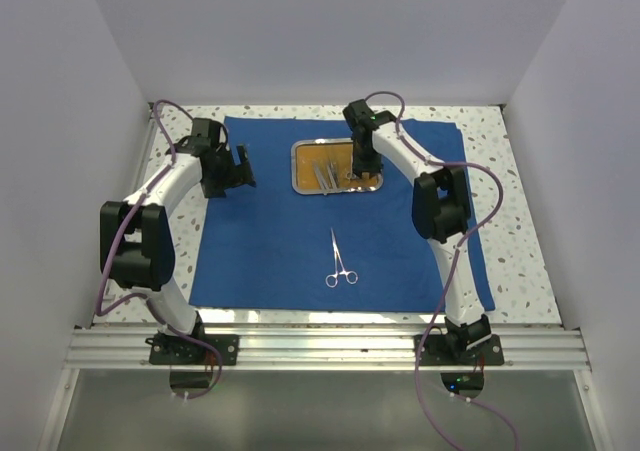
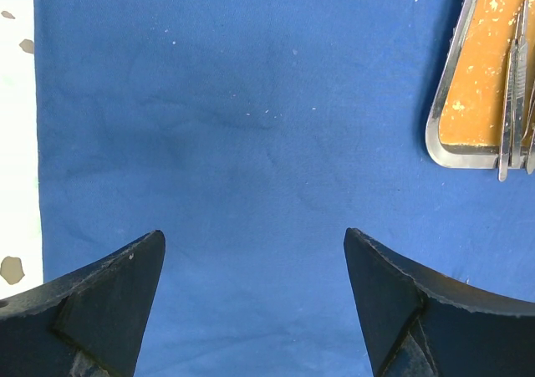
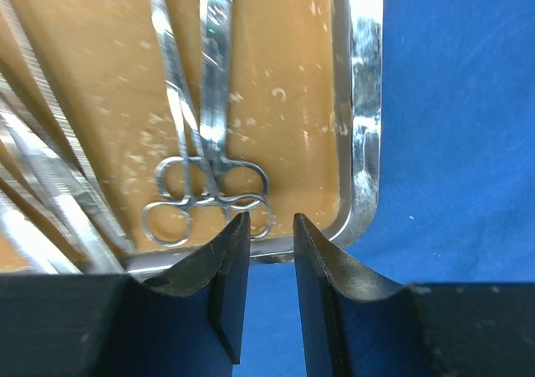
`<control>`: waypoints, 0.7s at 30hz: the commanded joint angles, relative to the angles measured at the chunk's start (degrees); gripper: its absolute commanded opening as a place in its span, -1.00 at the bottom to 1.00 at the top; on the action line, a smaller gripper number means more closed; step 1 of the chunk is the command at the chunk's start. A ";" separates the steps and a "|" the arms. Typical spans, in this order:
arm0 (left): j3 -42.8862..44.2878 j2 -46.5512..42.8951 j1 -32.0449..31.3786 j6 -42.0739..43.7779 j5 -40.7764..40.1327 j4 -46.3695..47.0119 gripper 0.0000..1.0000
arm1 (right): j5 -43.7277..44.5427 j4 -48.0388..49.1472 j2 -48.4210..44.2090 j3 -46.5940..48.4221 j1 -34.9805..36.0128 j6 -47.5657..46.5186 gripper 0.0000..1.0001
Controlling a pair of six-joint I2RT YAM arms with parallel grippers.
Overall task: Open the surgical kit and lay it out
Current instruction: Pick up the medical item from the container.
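Emptying the tray [image 3: 365, 101] seems under way: right jaws, slightly parted and empty, hover over ring-handled forceps [image 3: 214, 118] at lower centre. Next: pinch a ring. Left jaws gape empty.

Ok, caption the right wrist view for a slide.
Right gripper, jaws narrowly parted, above ring-handled instruments in steel tray on blue cloth.

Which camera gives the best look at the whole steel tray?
Top external: the steel tray appears whole on the blue cloth. Left wrist catches only one corner; right wrist, a close-up of another.
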 commanded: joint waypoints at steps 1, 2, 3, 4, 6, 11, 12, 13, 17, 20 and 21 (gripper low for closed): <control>0.67 -1.51 -0.39 0.77 0.00 0.64 0.83 | 0.77 0.50 -1.81 -3.02 0.05 0.39 -0.37; 0.67 -1.42 -0.39 0.69 0.00 0.72 0.83 | 0.77 0.77 -1.99 -3.63 0.05 0.39 -0.37; 0.76 -1.42 -0.39 0.69 0.00 0.81 0.83 | 0.94 0.94 -1.99 -4.60 -0.03 0.39 -0.37; 0.84 -1.24 -0.39 0.77 0.00 0.73 0.83 | 1.03 1.38 -2.16 -4.95 0.05 0.39 -0.37; 1.02 -1.16 -0.39 0.95 0.00 0.64 0.83 | 0.94 1.73 -2.08 -5.92 0.05 0.48 -0.37; 0.93 -1.16 -0.39 1.04 0.00 0.46 0.83 | 1.12 3.23 -0.85 -6.72 0.05 0.48 -0.38; 0.93 -1.16 -0.39 1.04 0.00 0.37 0.83 | 1.20 3.23 -0.33 -6.11 0.05 0.48 -0.38; 0.84 -1.16 -0.39 1.13 0.00 0.37 0.83 | 1.29 3.05 0.46 -5.58 0.05 0.48 -0.38; 0.76 -1.07 -0.39 1.21 -0.17 0.28 0.83 | 1.73 2.88 2.75 -2.24 0.05 0.57 -0.39; 0.67 -0.98 -0.39 1.21 -0.08 0.28 0.83 | 2.26 2.09 5.30 1.54 0.05 0.65 -0.47; 0.76 -0.98 -0.39 1.21 -0.17 0.28 0.83 | 2.61 1.83 6.00 2.94 0.05 0.74 -0.49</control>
